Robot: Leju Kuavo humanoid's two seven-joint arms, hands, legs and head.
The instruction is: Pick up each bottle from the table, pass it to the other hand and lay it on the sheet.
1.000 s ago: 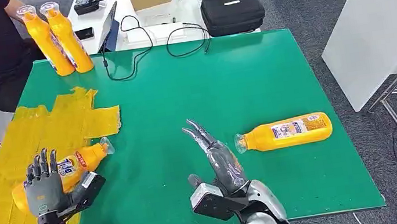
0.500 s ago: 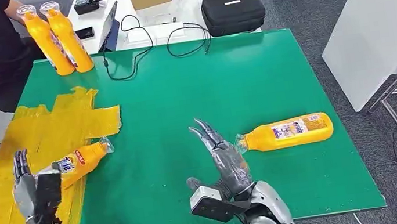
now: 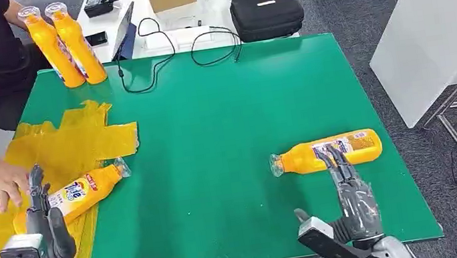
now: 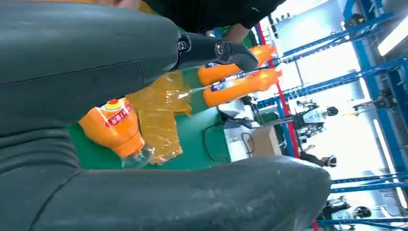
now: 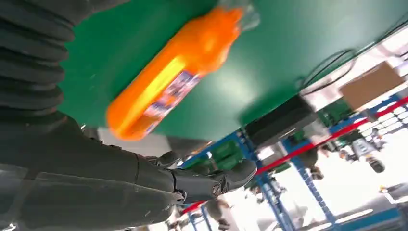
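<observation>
Right hand (image 3: 351, 194) now nearer bottle (image 3: 325, 153) (empty)

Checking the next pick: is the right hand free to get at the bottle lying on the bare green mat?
Probably yes. The right hand is open, holds nothing, and its fingertips already overlap the lying bottle in the head view. Only bare green mat lies around the bottle, with nothing in between.
</observation>
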